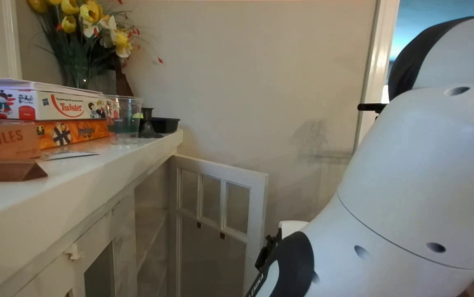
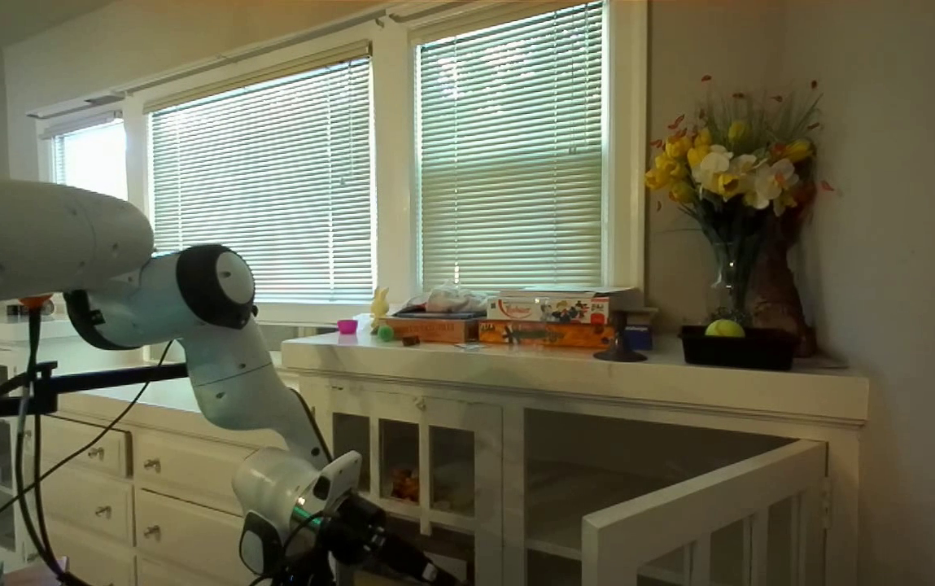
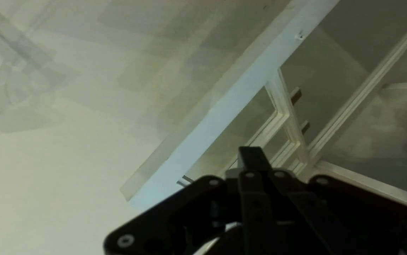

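A white paned cabinet door (image 2: pixel 679 505) stands swung open at the end of a built-in cabinet (image 2: pixel 760 395), close to the wall (image 1: pixel 261 90), as both exterior views show. The black Robotiq gripper (image 3: pixel 254 158) points its way, fingers pressed together with nothing visible between them. In an exterior view the fingertips appear short of the door's free edge; the wrist view, where the two overlap, does not settle whether they touch.

The door looks stiff and moderately heavy, its weight carried on the hinged side, so it likely swings under a modest push. Smooth paint may let fingertips slide. The panes (image 1: pixel 237 208) seem the fragile part, though whether they are glazed is hard to tell; the solid upright along the free edge looks the best place to take hold.

Inside the cabinet runs a shelf (image 2: pixel 589 492), beside a closed neighbouring door (image 2: pixel 490 464). On top sit a black tray (image 2: pixel 736 354) with a yellow-green ball (image 2: pixel 725 328), a black candlestick (image 2: pixel 620 356), a clear plastic cup (image 1: pixel 123 117), a Twister box (image 1: pixel 69 108) atop an orange game box (image 1: pixel 86 134), and a glass vase (image 2: pixel 731 281) of yellow and white flowers (image 2: pixel 715 167). The white Panda arm (image 2: pixel 243 370) reaches down before drawers (image 2: pixel 190 464); window blinds (image 2: pixel 272 187) hang beyond.
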